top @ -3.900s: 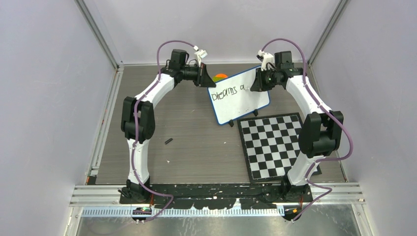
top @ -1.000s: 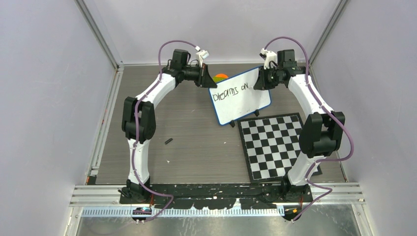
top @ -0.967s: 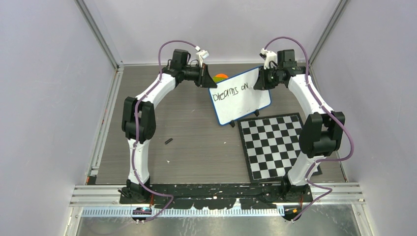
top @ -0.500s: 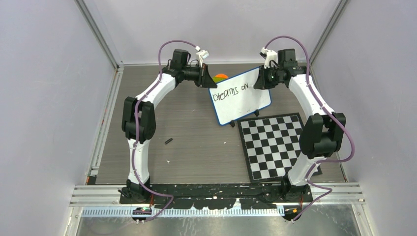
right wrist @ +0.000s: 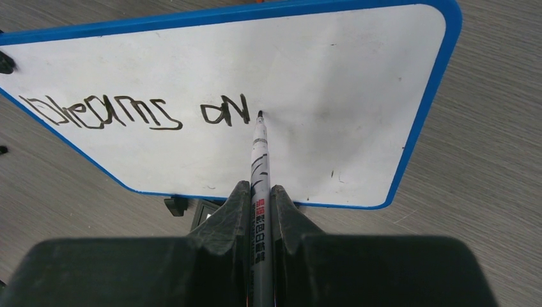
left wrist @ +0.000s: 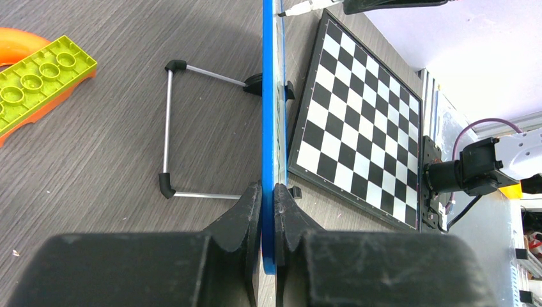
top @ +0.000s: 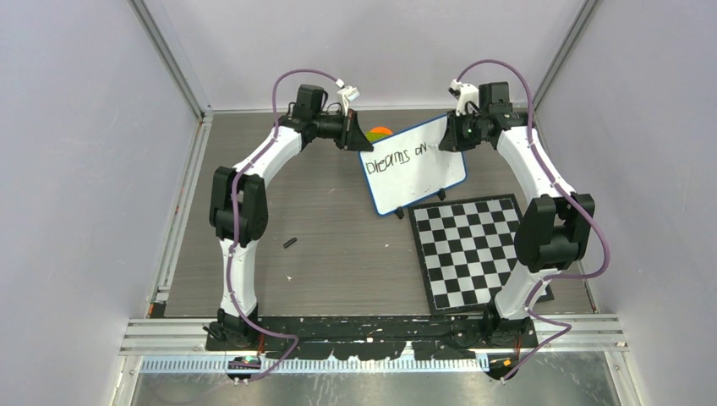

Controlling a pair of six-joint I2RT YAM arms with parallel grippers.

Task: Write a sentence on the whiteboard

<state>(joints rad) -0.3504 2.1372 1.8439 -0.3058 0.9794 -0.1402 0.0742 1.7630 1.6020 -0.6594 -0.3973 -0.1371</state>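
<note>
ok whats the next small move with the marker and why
Probably stroke the next letter just right of the lettering: the marker, clamped in the right gripper, has its tip at the whiteboard beside the last letter, and the left gripper grips the board's edge.

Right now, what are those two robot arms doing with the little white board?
They are writing on it together. The left gripper pinches the blue edge of the whiteboard, which is propped on its wire stand. The right gripper holds a marker with its tip at the board, just after the last letter. The writing reads "Dreams" plus the start of a second word, so it is not finished.
</note>
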